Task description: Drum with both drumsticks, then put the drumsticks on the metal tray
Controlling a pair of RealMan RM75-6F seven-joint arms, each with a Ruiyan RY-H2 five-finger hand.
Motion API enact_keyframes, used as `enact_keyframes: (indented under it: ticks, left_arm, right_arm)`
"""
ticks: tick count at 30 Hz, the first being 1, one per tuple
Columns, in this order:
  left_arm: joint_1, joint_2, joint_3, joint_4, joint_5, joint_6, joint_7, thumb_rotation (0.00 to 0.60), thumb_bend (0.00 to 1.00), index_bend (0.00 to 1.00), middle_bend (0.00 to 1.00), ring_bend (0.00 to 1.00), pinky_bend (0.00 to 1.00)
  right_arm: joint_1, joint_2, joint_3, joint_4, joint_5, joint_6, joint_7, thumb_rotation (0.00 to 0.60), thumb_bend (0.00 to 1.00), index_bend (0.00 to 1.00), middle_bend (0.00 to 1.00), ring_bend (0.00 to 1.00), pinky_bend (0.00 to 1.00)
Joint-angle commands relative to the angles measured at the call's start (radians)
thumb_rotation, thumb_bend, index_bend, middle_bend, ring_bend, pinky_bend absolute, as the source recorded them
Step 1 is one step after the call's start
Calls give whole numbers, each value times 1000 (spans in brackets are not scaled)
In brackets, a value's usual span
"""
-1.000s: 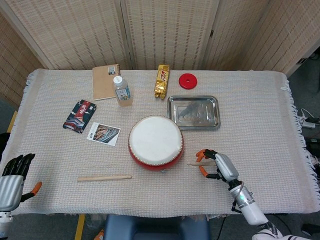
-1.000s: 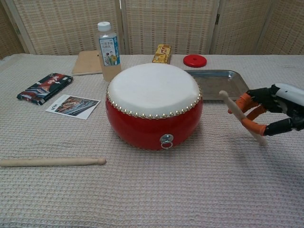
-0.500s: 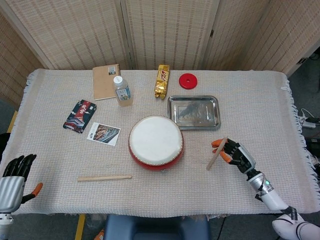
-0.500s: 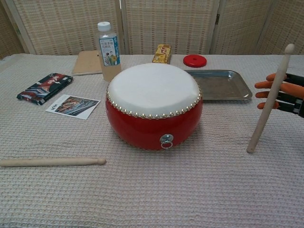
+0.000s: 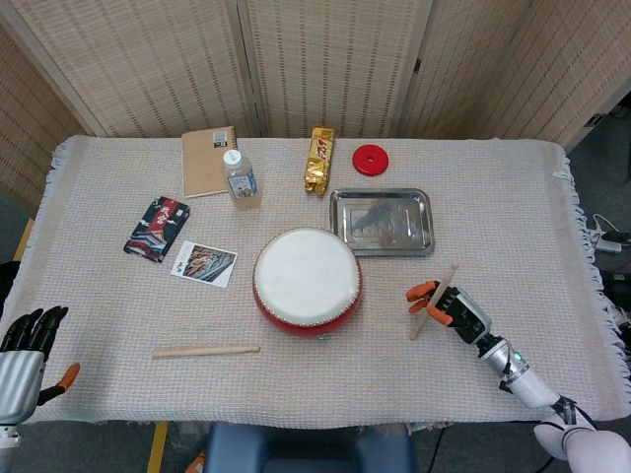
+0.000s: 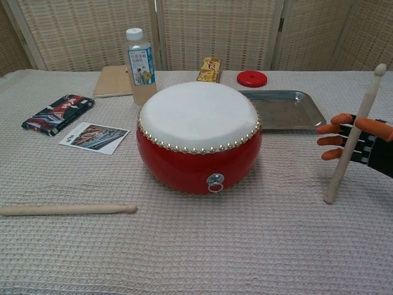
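Observation:
A red drum [image 5: 307,276] [image 6: 198,132] with a white skin stands mid-table. To its right, my right hand [image 5: 455,310] [image 6: 362,144] grips a wooden drumstick [image 5: 435,301] [image 6: 353,138] between thumb and fingers. The stick stands steeply, tip up, its lower end close to the cloth. The second drumstick [image 5: 205,350] [image 6: 67,209] lies flat on the cloth, front left of the drum, with nothing touching it. My left hand [image 5: 25,350] hangs off the table's front left corner, fingers apart and empty. The metal tray [image 5: 394,235] [image 6: 282,110] sits behind the right hand and holds nothing.
Behind the drum stand a water bottle [image 5: 242,179] [image 6: 140,58], a brown notebook [image 5: 208,161], a gold snack packet [image 5: 317,160] and a red lid [image 5: 371,159]. A dark packet [image 5: 157,229] and a picture card [image 5: 205,264] lie to the left.
The right hand swung its drumstick from lying nearly level, pointing at the drum, to standing steeply, then moved slightly back toward the drum. The left hand barely moved.

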Motion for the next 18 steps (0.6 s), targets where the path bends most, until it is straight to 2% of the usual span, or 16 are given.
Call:
enact_keyframes:
  ticks: [1,13,15,18]
  left_arm:
    - [1,2,1,-2,2,1,0,600,304,71,84,53,88]
    - [7,0,4,10,-1,-1,-22,600,303,71,84,53,88]
    - [7,0,5,12,-1,-2,-25,600,303,71,84,53,88]
    - [7,-4,6,19,-1,-7,-33,600,303,71,84,53,88]
  right_arm:
    - [3,-19,-21,6,-11,-2,-33,491,241,487,384,338,416]
    - [18,-55,-43,-12,-1,-47,-109,492,183,618,483,431,479]
    - [20,-56,-45,-15,-1,-49,-117,491,156,652,516,463,507]
    - [30,-65,-47,-29,-1,-56,-154,493,105,763,604,547,581]
